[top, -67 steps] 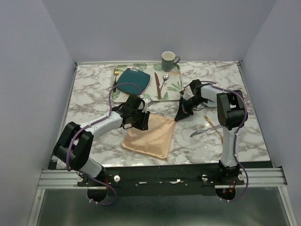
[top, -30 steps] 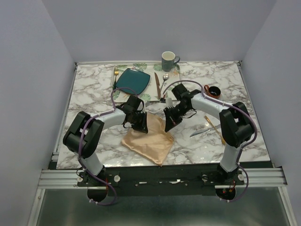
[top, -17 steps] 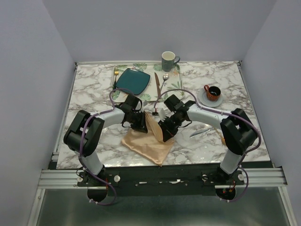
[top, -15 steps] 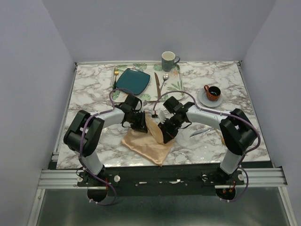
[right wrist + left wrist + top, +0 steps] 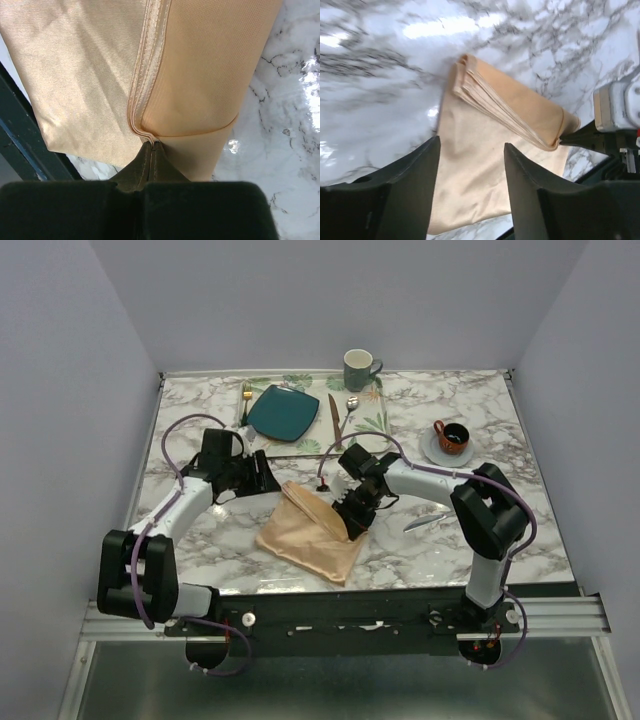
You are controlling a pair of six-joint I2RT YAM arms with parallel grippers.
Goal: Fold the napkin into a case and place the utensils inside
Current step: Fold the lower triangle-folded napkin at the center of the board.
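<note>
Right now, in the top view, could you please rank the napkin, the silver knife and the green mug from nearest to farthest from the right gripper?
1. napkin: centre front, its folded edge pinched in the right gripper.
2. silver knife: lying flat just off to the gripper's right.
3. green mug: far back, upright.

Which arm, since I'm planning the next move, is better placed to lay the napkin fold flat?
Right: the right gripper is shut on the napkin's folded edge, so it could probably carry the fold down. The left gripper is open, holding nothing, beside the cloth.
</note>
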